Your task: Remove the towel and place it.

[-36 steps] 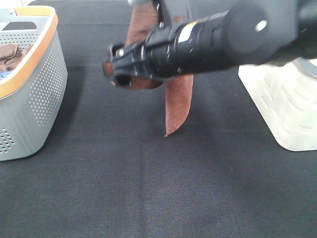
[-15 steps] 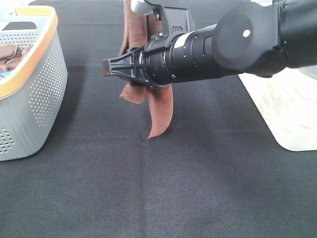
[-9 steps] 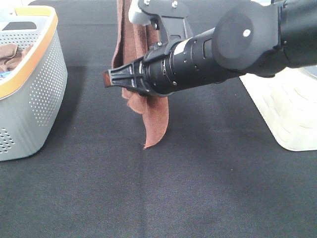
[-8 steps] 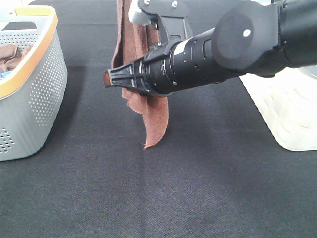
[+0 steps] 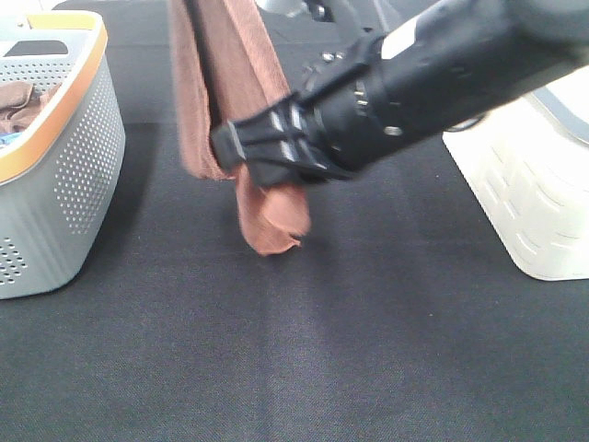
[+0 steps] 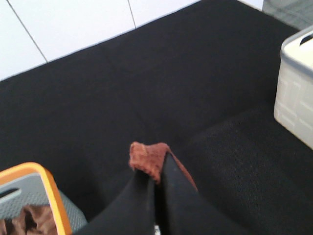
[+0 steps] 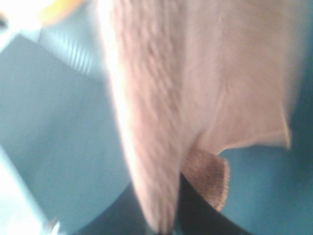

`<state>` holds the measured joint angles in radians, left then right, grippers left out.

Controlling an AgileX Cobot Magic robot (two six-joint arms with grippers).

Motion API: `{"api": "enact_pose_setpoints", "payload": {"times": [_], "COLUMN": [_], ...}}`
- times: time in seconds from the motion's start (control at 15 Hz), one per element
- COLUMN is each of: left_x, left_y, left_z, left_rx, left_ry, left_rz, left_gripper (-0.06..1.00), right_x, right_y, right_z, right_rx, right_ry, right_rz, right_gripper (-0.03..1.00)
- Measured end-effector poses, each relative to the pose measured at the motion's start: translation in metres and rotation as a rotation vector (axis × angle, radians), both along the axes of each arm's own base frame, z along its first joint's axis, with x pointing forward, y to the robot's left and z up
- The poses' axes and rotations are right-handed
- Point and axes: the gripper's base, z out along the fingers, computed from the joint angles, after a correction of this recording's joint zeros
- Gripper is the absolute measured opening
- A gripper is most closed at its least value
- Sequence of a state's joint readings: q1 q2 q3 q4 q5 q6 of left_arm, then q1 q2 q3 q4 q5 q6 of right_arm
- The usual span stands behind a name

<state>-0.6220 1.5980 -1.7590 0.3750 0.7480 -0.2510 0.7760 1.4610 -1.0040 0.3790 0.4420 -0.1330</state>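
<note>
Right gripper [image 5: 230, 147] is clamping the hanging towel [image 5: 216, 83] in the air just beside the perforated basket [image 5: 74, 175]. Beyond, left gripper [image 6: 155, 176] is pinching a corner. Both pinches need firmness while spreading it away from the basket.

A robot test bench is shown, more lab than home. A tabletop [image 5: 276, 368] is draped wholly in black cloth, and plain white panels [image 6: 73, 24] with thin seams are glimpsed beyond its edge. A grey perforated basket [image 5: 64, 184] is parked at the left edge, a white plastic bin [image 5: 534, 203] at the right, and a black robot arm [image 5: 414, 83] is stretched across.
</note>
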Motion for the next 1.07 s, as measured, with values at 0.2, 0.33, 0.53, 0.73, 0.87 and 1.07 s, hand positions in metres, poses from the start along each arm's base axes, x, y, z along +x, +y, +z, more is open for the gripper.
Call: {"api": "enact_pose_setpoints", "payload": {"times": [0.2,0.33,0.53,0.73,0.87,1.07], "left_x": [-0.003,-0.003,-0.001,0.019,0.042,0.087], "left_y": [0.006,0.008,0.007,0.008,0.013,0.028], "left_z": [-0.013,-0.024,-0.032,-0.056,-0.073,-0.08], "left_rx": [0.065,0.104,0.128,0.158,0.124,-0.007], "left_ry": [0.132,0.22,0.261,0.333,0.348,0.152], "left_rz": [0.058,0.099,0.114,0.15,0.174,0.165], "left_gripper": [0.0,0.0,0.0,0.0,0.0,0.0], "right_x": [-0.003,0.004,0.015,0.045,0.076,0.133], "right_y": [-0.01,-0.019,-0.028,-0.05,-0.06,-0.069], "right_z": [0.016,0.029,0.045,0.076,0.086,0.092], "right_rx": [-0.174,-0.287,-0.37,-0.39,-0.322,-0.206], "right_ry": [0.086,0.051,-0.042,-0.157,-0.218,-0.383], "right_rz": [-0.002,-0.068,-0.16,-0.344,-0.415,-0.455], "right_gripper": [0.0,0.0,0.0,0.0,0.0,0.0]}}
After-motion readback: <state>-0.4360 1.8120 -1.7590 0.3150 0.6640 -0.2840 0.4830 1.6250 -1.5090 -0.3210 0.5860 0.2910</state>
